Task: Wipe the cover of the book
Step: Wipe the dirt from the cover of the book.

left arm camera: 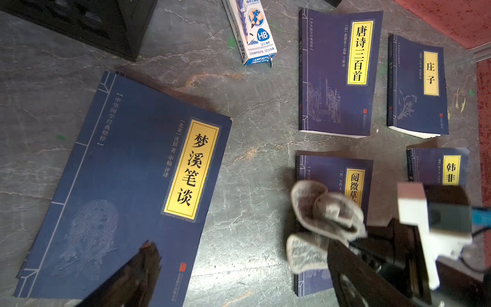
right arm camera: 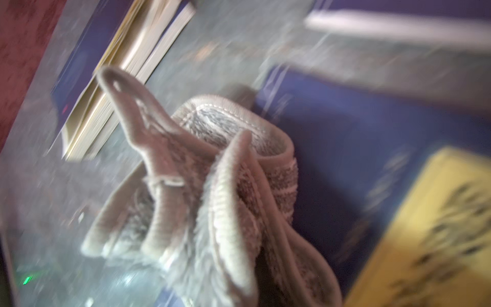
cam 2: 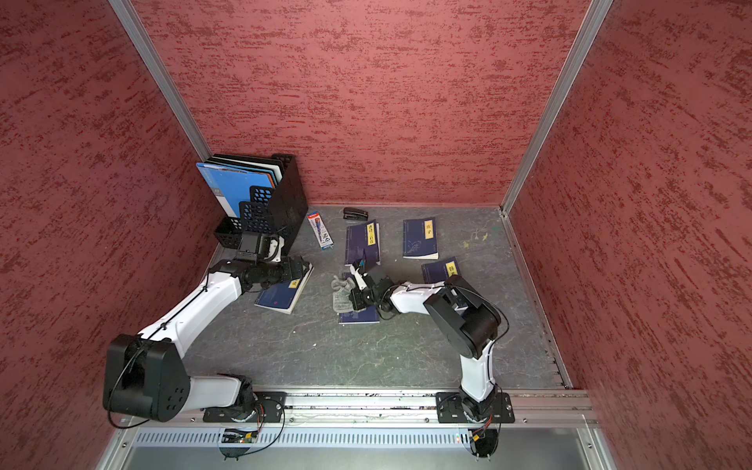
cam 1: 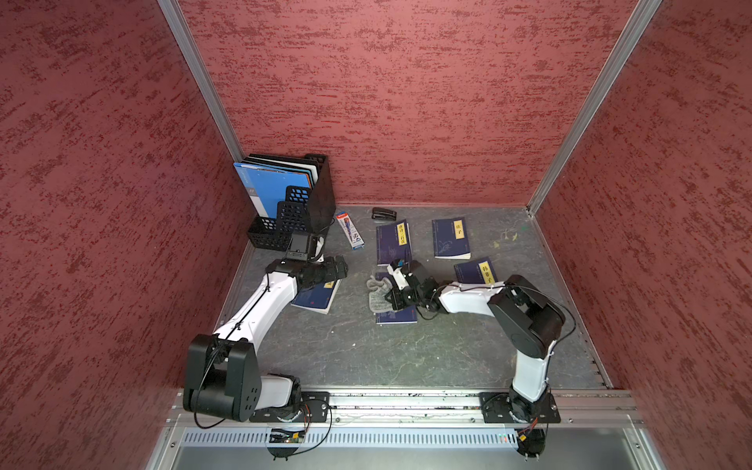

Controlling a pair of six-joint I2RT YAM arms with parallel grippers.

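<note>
Evidently mid-wipe: right jaws clamp the grey cloth (cam 1: 376, 295) at nine o'clock of the book (cam 1: 396, 318); next, drag it toward three. Left jaws gape idle.

A black mesh file rack (cam 1: 321, 191) stood in the ten o'clock corner of the grey counter (cam 1: 346, 354), with blue folders (cam 1: 268, 187) upright inside it. Just beside it, toward three o'clock, lay a pencil box (cam 1: 350, 230). A black stapler (cam 1: 383, 214) sat by the red back wall (cam 1: 407, 101) at twelve. Five dark blue books with yellow title strips lay flat and apart: the Tang poems book (cam 1: 392, 244) at twelve, the Zhuangzi book (cam 1: 449, 238) at one, the Han Feizi book (cam 1: 474, 270) at two, the Mengxi book (cam 1: 313, 301) at nine and the Yuewei book in the middle.
</note>
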